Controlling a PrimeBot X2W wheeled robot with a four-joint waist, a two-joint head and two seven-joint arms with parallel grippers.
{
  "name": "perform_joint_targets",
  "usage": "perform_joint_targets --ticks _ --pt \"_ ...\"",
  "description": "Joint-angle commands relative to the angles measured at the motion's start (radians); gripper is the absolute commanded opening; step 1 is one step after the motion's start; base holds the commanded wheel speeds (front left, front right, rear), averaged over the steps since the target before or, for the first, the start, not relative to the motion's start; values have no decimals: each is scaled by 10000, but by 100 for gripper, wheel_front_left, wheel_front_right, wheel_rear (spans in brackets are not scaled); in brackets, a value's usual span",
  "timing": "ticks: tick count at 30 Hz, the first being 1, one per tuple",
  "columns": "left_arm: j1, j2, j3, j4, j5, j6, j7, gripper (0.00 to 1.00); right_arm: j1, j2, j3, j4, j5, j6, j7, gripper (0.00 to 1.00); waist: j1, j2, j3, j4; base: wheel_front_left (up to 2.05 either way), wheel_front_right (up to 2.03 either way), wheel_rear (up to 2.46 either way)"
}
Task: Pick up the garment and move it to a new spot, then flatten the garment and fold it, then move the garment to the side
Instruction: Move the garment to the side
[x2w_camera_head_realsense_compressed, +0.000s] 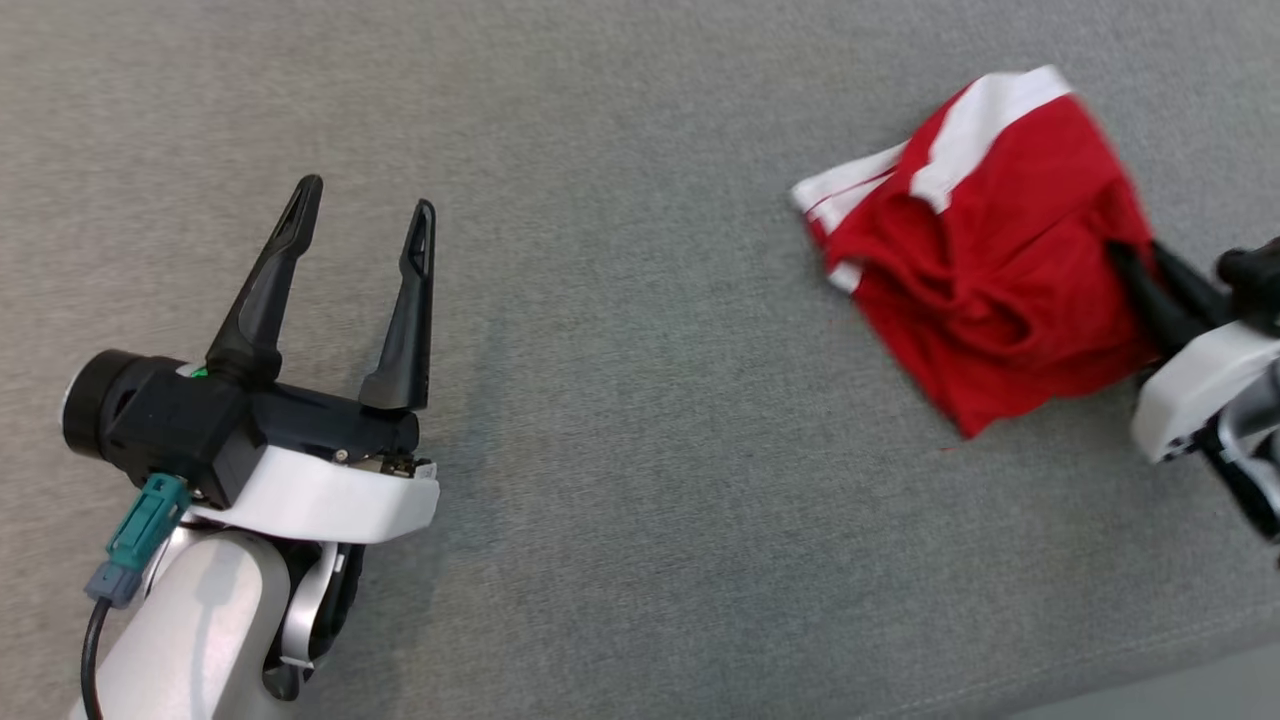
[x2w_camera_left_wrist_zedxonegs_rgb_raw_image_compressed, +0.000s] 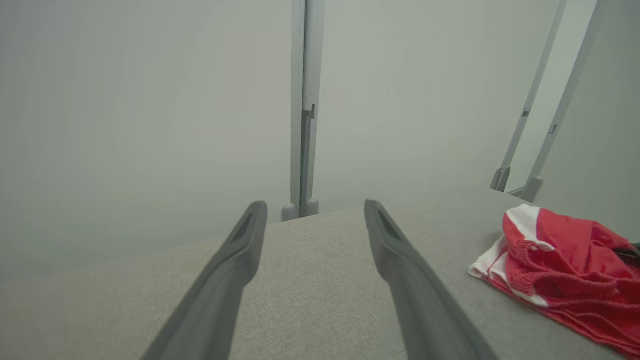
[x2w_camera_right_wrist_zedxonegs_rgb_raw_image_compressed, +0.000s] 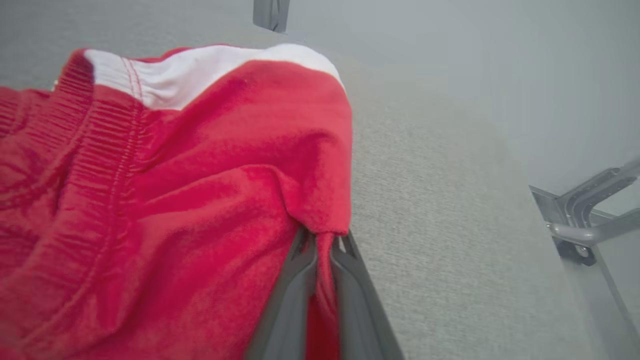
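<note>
Jaws of the left arm nearest of all, spread wide, gripping nothing, two long dark fingers pointing away over bare grey counter. Well apart from the garment, off to its left and a bit nearer than it.

Next, jaws of the right arm, right at the garment's near right edge. Squeezed tight on a pinch of red cloth, a fold of it caught between the two fingers. Touching, not just beside.

Then the garment itself: red with white trim, bunched up, mostly lying on the counter, hooked at one edge on the jaws of the right arm. White trim at its far left end, red tip at its near end. Lumpy and nearly as wide as long, so no clear long way. Best guess: slanting from far left down to near right, toward the jaws of the right arm.

Big thing for the next move: jaws of the right arm at the garment and holding on, jaws of the left arm far off. Most likely a lift or drag to a new spot. Plenty of bare counter to the garment's left. Flattening and folding not yet done.

Count: one garment, one counter, two sets of jaws, two fingers on each. Farthest, past the garment and beyond the counter's far edge, one upright grey post and two leaning posts.
</note>
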Motion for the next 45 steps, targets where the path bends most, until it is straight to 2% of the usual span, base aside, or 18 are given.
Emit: perform_joint_targets --ticks 1,6,11,15,16,17,19,27,35,39,40,45 --pt "-218 103 13 -46 69 -53 8 100 -121 -129 -54 94 59 -24 -133 0 0 0 382 -385 0 0 0" --pt "-551 298 -122 -412 281 -125 329 100 -655 -1056 -432 862 180 -24 -565 0 0 0 803 -768 0 0 0" --pt "-939 437 -345 -700 512 -243 638 100 -990 -1831 -872 1596 318 -24 -848 0 0 0 1142 -850 0 0 0" --pt "-1147 468 -450 -849 628 -287 793 100 -1278 -1998 -1181 2057 524 -24 -1004 0 0 0 1399 -823 0 0 0" --pt "-1181 473 -453 -854 616 -282 826 100 -1314 -1937 -1217 2203 598 -24 -1046 10 0 0 1452 -820 0 0 0" --pt "-1204 478 -451 -861 609 -277 855 100 -1374 -1882 -1253 2327 650 -24 -1072 26 0 0 1495 -818 0 0 0" --pt "-1221 502 -440 -851 602 -257 867 100 -1526 -1769 -1371 2585 789 -24 -1119 100 0 0 1559 -813 0 0 0" --pt "-1150 461 -373 -646 484 -137 737 100 -1647 -1517 -1837 3211 964 -24 -1231 100 0 0 1389 -756 0 0 0" --pt "-380 322 13 -156 89 228 233 100 -708 -646 -4073 1182 266 -23 -1219 100 0 0 292 -567 0 0 0" --pt "104 177 193 102 -180 406 -57 100 233 129 -4777 -69 -254 -23 -1220 100 0 0 -364 -231 0 0 0" --pt "350 123 289 238 -301 487 -177 100 616 511 -5002 -830 -510 -21 -1222 100 0 0 -672 -17 0 0 0" --pt "829 63 501 415 -534 648 -395 100 1620 1502 -5222 -2215 -1039 -18 -1190 100 0 0 -1178 419 0 0 0"
